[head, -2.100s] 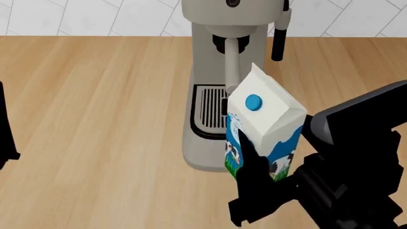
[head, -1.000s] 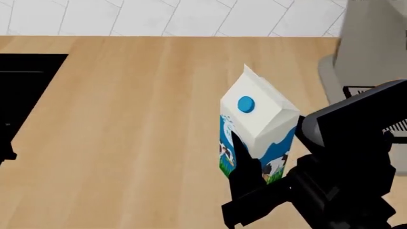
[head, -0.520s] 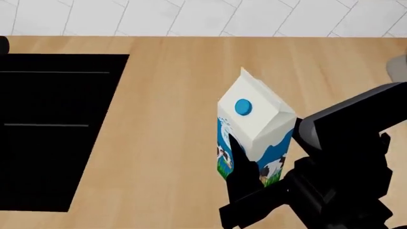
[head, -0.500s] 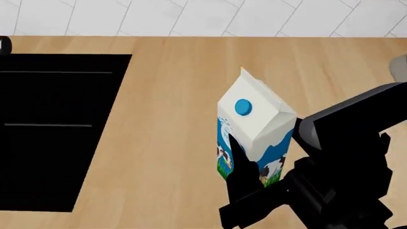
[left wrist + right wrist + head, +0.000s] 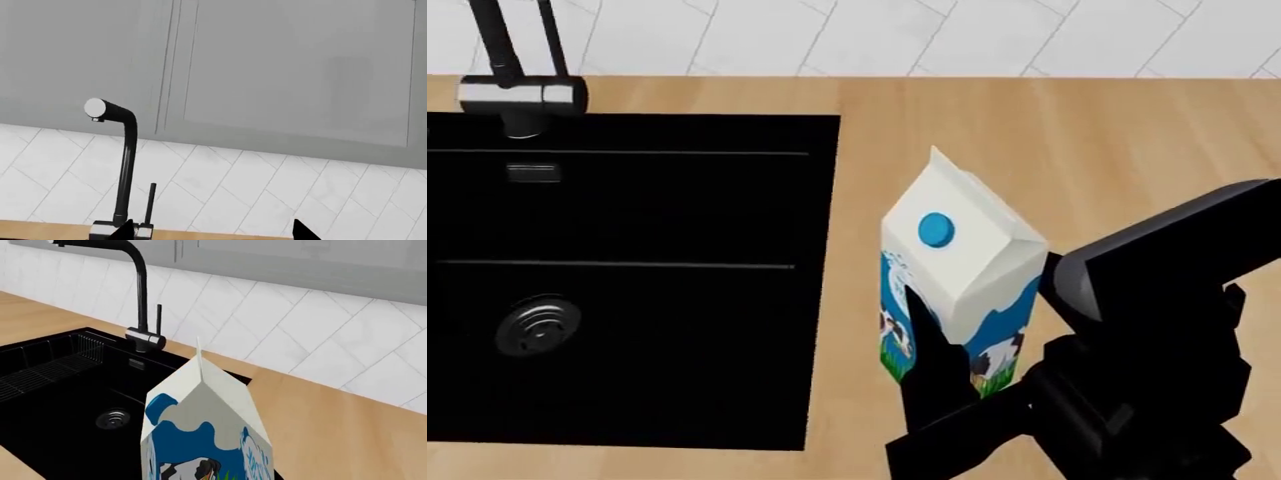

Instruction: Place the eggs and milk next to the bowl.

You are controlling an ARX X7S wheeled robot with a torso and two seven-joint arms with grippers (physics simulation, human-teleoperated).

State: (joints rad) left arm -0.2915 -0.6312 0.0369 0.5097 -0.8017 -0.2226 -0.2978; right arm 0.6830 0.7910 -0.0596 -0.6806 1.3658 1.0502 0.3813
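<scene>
Right claw [image 5: 941, 385] clamped on the milk [image 5: 961, 275], carton upright, held above the wooden surface [image 5: 1068, 140] just beside the black sink [image 5: 627, 210]. Sink basin holds only its drain [image 5: 538, 324] and a wire rack. Left claw's state: open and empty.

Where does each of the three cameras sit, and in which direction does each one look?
Head view: on the robot's head, looking down at the worktop, the black sink and the milk; the right claw and its dark arm show.
Left wrist view: near the left claw, looking level at the tiled wall, cabinets and the tap; only two dark claw tips show.
Right wrist view: near the right claw, looking past the milk to the sink and tap; only a dark claw tip shows.
All three share the tap.
</scene>
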